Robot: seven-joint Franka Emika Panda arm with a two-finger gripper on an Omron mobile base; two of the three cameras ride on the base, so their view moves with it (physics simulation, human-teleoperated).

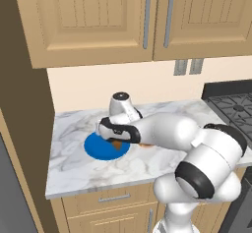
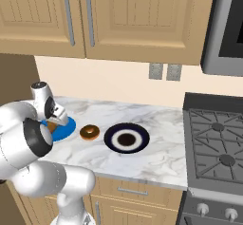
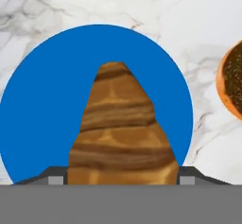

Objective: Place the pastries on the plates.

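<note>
**Croissant over the blue plate, doughnut yet to go**

Starting at the left of the desk (image 2: 156, 157): we've got the blue plate (image 3: 42, 100) sitting on the marble, and our end effector (image 3: 122, 183) is right above it with the croissant (image 3: 120, 133) clamped between its two tips. In the hand view the pastry points out over the middle of the plate. We can't tell from these shots whether the croissant is touching the plate yet or hanging just over it, so we'd call this one nearly placed, not done: the grip hasn't let go.

Moving right, the doughnut (image 2: 89, 133) lies on the bare marble, between the two plates and just beside the blue one. Nothing has been done with it, as far as we can see.

Further right is the navy plate (image 2: 126, 138) with the white ring and brown centre, with nothing on it. So by our reckoning we're roughly halfway: release the croissant, then carry the doughnut over to that plate.
</note>
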